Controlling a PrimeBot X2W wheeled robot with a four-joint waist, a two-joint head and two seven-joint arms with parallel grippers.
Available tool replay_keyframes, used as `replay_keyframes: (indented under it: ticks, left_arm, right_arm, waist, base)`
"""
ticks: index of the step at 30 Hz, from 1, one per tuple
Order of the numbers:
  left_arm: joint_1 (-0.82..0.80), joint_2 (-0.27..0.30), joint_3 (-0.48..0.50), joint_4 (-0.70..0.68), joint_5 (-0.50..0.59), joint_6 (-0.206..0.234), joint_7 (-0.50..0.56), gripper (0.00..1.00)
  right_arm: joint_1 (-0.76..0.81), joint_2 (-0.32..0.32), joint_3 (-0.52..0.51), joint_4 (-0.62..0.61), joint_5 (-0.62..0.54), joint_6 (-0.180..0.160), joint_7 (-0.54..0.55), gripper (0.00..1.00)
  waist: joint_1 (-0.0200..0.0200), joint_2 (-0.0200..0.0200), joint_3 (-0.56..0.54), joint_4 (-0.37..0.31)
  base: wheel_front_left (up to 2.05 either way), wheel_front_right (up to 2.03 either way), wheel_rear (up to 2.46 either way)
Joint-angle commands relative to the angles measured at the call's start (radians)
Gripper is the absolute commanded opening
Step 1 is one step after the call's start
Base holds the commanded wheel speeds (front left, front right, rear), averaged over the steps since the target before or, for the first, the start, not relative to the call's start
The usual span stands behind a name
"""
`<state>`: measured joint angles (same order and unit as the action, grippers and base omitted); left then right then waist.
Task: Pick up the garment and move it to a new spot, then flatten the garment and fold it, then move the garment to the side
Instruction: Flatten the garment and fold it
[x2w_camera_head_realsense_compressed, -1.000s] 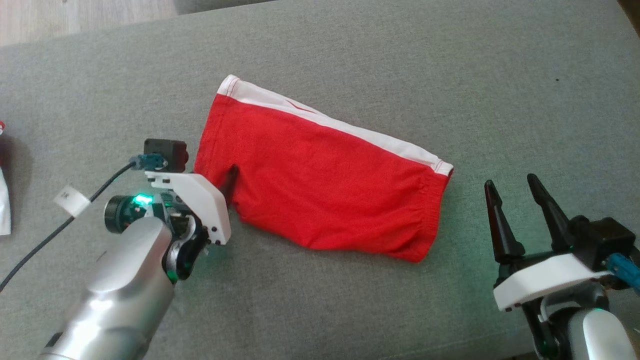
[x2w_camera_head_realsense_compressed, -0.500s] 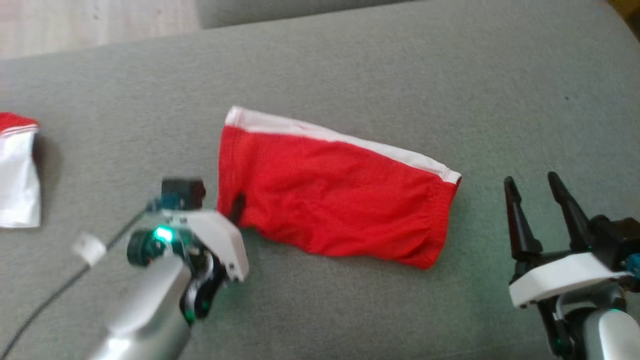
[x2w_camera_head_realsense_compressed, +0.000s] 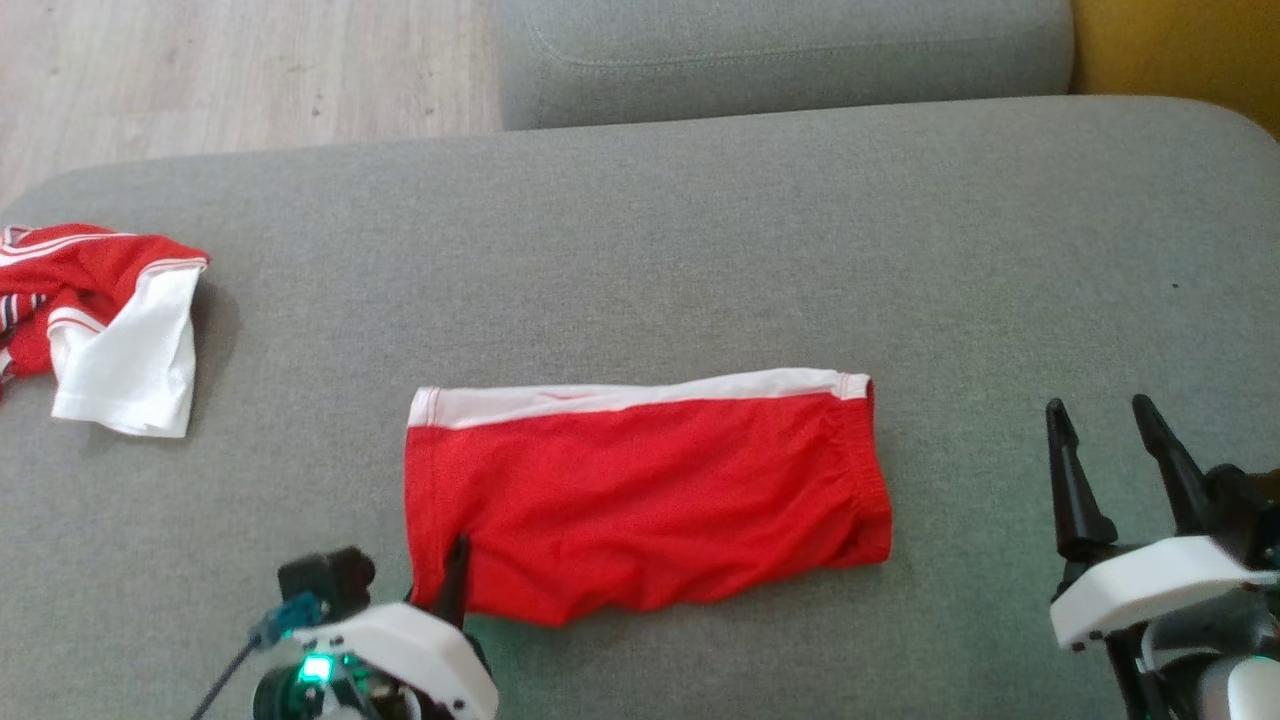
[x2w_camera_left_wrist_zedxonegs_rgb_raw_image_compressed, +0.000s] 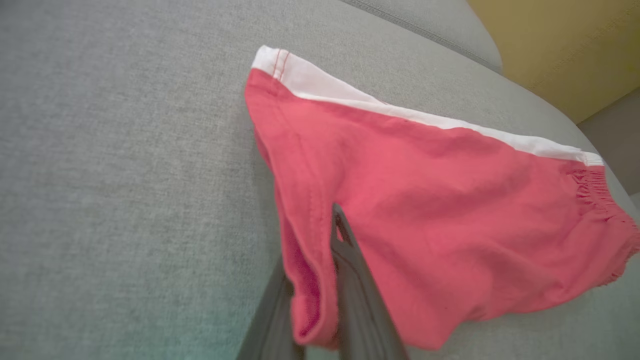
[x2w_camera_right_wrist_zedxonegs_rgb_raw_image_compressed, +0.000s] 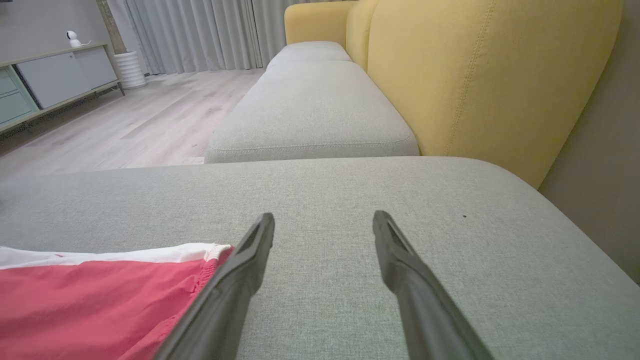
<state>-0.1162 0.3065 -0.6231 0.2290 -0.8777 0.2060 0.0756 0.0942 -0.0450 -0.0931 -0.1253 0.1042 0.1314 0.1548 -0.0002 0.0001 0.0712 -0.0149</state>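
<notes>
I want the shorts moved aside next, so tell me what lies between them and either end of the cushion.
Leftward, a crumpled red-and-white garment lies near the cushion edge, farther back than the red shorts. Rightward, nothing lies before the open right pincer. The left pincer is shut on the shorts' near left corner.

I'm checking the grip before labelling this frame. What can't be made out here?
1. How many layers the left gripper pinches: left wrist view, the folded hem of the red shorts hides it.
2. The second red-and-white garment: head view, cut off by the left edge.
3. Part of the shorts' waistband end: right wrist view, behind a finger of the open right gripper.
</notes>
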Motion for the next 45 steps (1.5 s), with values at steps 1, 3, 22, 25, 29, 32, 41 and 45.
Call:
replay_keyframes:
  ticks: [1, 3, 22, 25, 29, 32, 41, 45]
  left_arm:
    - [-0.025, 0.017, 0.045, -0.038, -0.003, 0.011, -0.019, 0.0]
    - [-0.006, 0.016, 0.045, -0.049, -0.002, 0.023, -0.024, 0.0]
    - [0.023, 0.096, 0.116, -0.112, 0.13, 0.106, -0.254, 1.0]
    - [0.046, 0.11, 0.125, -0.127, 0.129, 0.113, -0.26, 1.0]
    - [0.078, 0.119, 0.123, -0.16, 0.13, 0.117, -0.27, 1.0]
    - [0.086, 0.116, 0.111, -0.171, 0.134, 0.116, -0.27, 1.0]
    - [0.078, 0.101, 0.09, -0.173, 0.14, 0.113, -0.27, 1.0]
    - [0.08, 0.1, 0.089, -0.17, 0.141, 0.115, -0.274, 1.0]
  right_arm:
    - [-0.017, -0.005, 0.015, -0.035, -0.004, -0.001, 0.004, 1.0]
    - [-0.014, -0.005, 0.016, -0.03, -0.004, -0.001, 0.011, 1.0]
    - [-0.005, -0.005, 0.08, 0.077, 0.01, -0.001, 0.058, 1.0]
    - [-0.02, -0.005, 0.105, 0.115, 0.014, -0.001, 0.081, 1.0]
    - [-0.078, -0.005, 0.136, 0.188, 0.011, -0.001, 0.119, 1.0]
    - [-0.122, -0.005, 0.146, 0.246, 0.012, -0.001, 0.155, 1.0]
    - [-0.205, -0.005, 0.134, 0.442, 0.041, -0.001, 0.256, 1.0]
    - [-0.218, -0.005, 0.13, 0.516, 0.088, -0.001, 0.291, 0.45]
  waist:
    - [0.0002, -0.0001, -0.006, 0.005]
    - [0.0002, -0.0001, -0.01, 0.005]
    - [0.0002, -0.0001, -0.075, 0.05]
    - [0.0002, -0.0001, -0.076, 0.068]
    - [0.0002, -0.0001, -0.073, 0.1]
    - [0.0002, -0.0001, -0.07, 0.12]
    - [0.0002, -0.0001, -0.065, 0.165]
    - [0.0002, -0.0001, -0.065, 0.168]
  base:
    - [0.0, 0.0, 0.0]
    - [0.0, 0.0, 0.0]
    - [0.0, 0.0, 0.0]
    - [0.0, 0.0, 0.0]
    - [0.0, 0.0, 0.0]
    - [0.0, 0.0, 0.0]
    - [0.0, 0.0, 0.0]
    - [0.0, 0.0, 0.0]
